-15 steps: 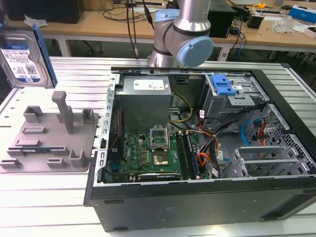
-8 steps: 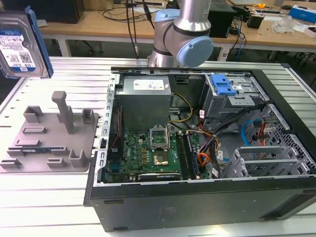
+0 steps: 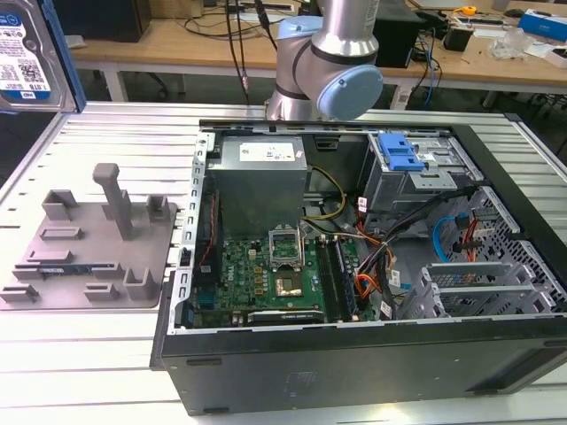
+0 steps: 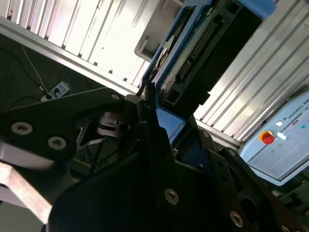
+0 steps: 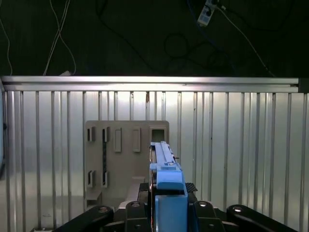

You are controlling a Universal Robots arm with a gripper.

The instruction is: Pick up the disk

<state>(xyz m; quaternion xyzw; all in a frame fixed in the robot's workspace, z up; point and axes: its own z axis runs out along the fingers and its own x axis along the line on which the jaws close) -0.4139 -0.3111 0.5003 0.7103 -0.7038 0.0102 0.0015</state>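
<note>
While the gripper (image 5: 166,208) is clamped on the disk (image 5: 164,164) by its blue side rails, the disk is held aloft, edge-on, above the grey fixture (image 5: 126,159) on the ribbed surface (image 5: 231,145). Judged rigid, fairly heavy, shock-sensitive; rails give the safest purchase

exterior view looks down from in front and above at the open computer case (image 3: 354,266), grey fixture (image 3: 89,243) on the exterior view's left. first wrist view stares straight down along the gripper (image 5: 166,193) onto that fixture (image 5: 126,159). second wrist view peers close, tilted, past the gripper's linkage (image 4: 145,159).
</note>
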